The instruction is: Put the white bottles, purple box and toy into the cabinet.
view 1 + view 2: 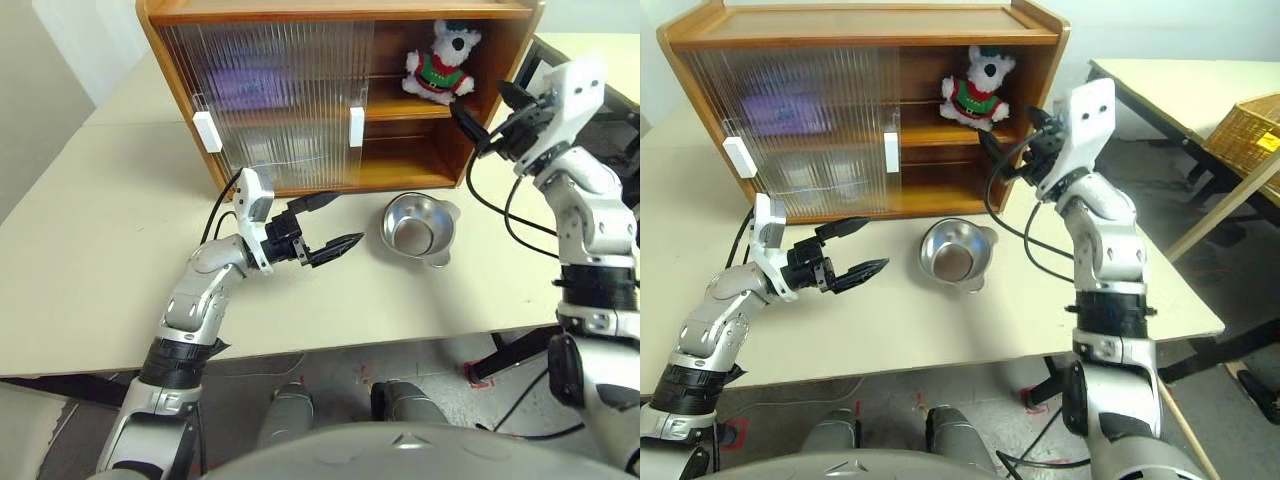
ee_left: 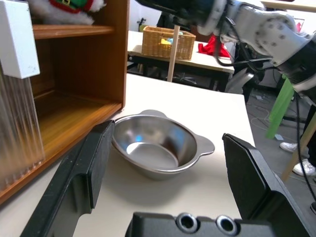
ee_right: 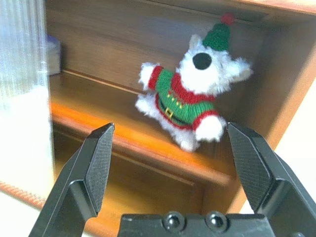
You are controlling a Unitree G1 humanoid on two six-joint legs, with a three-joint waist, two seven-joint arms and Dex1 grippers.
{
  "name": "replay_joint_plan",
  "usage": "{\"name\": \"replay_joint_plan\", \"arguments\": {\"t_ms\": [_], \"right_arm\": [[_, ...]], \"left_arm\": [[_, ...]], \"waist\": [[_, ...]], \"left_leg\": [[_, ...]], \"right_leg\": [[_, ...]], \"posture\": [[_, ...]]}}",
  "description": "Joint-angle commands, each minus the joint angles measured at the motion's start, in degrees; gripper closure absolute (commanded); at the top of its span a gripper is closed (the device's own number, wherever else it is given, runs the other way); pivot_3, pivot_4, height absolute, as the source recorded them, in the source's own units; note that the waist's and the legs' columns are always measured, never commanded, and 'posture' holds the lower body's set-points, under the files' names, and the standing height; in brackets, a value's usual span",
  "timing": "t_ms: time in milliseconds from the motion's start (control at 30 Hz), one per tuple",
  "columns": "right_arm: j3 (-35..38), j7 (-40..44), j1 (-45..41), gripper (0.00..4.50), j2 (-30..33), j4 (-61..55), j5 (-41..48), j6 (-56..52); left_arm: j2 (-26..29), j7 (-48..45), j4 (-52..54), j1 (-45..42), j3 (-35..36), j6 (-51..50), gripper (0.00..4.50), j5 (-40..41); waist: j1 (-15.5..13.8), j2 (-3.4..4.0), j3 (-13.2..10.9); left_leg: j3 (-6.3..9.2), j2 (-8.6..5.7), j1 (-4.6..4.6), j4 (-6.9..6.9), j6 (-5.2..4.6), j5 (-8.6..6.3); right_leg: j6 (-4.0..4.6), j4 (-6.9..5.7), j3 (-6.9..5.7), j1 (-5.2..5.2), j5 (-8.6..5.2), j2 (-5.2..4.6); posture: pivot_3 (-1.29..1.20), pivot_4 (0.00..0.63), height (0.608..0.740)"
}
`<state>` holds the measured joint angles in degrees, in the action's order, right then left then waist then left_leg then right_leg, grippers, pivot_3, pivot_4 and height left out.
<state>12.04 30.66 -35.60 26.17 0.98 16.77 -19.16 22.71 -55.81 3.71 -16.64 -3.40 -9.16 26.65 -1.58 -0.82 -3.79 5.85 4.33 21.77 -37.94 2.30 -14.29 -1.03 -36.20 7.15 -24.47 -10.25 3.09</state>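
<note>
Head views: the cabinet (image 1: 300, 90) stands on the tabletop (image 1: 90, 280), its ribbed sliding doors (image 1: 270, 100) covering the left part, the right part open. The toy (image 1: 441, 62) sits upright on the upper shelf in the open right section, hat up, facing outward — its long axis vertical. Behind the ribbed doors a blurred purple shape on the upper shelf may be the purple box (image 1: 780, 112); pale shapes on the lower shelf cannot be identified.

A steel bowl (image 1: 415, 228) rests on the tabletop just in front of the cabinet's open side, with nothing in it.

The left gripper (image 1: 318, 235) hovers over the tabletop beside the bowl, jaws spread wide, holding nothing. The right gripper (image 1: 1012, 148) is raised near the cabinet's right edge, jaws likewise wide apart and empty.

Left wrist view also shows a wicker basket (image 2: 165, 43) on a further table. Right wrist view shows the toy close up, leaning slightly, well clear of the jaws.
</note>
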Motion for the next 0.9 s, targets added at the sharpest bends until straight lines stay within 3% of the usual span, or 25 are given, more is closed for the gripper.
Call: {"name": "replay_joint_plan", "arguments": {"t_ms": [33,333,567,733,900], "right_arm": [[2.83,-1.38,4.69,0.02,0.58,-9.03,4.95,-6.26],[9.19,-4.18,12.02,0.02,-0.58,-11.28,13.92,-12.72],[13.34,-5.51,13.97,0.02,-2.70,-13.41,29.23,-24.88],[18.13,-11.23,14.53,0.02,-3.54,-12.34,41.08,-33.89],[24.95,-22.12,13.60,0.02,-5.15,-6.16,55.36,-39.46]], "left_arm": [[0.40,-0.60,-0.90,-0.01,-0.03,0.31,0.00,-0.48],[0.37,-1.53,-1.64,-0.43,-0.28,0.39,0.00,-0.62],[0.79,-1.37,-0.85,0.56,0.08,0.25,0.00,-0.49],[0.94,-1.11,-0.52,0.88,0.11,0.21,0.00,-0.36],[1.09,-1.12,-0.70,0.83,0.18,0.22,0.00,-0.35]], "waist": [[0.21,0.00,0.00],[0.97,0.02,-0.02],[0.98,0.02,-0.03],[0.69,0.02,-0.03],[0.44,0.02,-0.04]], "left_leg": [[0.00,0.00,-0.03,-0.01,-0.03,0.02],[0.10,-0.01,-0.27,0.09,0.28,-0.16],[0.17,-0.01,-0.05,0.25,0.18,-0.11],[0.12,-0.08,0.17,0.23,0.11,-0.12],[0.12,-0.09,0.21,0.23,0.05,-0.26]], "right_leg": [[0.00,0.00,-0.01,0.04,0.00,0.00],[-0.03,0.14,0.05,0.31,-0.03,-0.04],[-0.09,0.18,0.02,0.04,-0.07,-0.01],[-0.16,0.26,0.03,-0.09,-0.22,0.00],[-0.19,0.34,0.04,-0.08,-0.30,-0.01]], "posture": [[0.03,0.074,0.740],[0.03,0.081,0.740],[0.04,0.088,0.740],[0.05,0.090,0.740],[0.05,0.094,0.740]]}}
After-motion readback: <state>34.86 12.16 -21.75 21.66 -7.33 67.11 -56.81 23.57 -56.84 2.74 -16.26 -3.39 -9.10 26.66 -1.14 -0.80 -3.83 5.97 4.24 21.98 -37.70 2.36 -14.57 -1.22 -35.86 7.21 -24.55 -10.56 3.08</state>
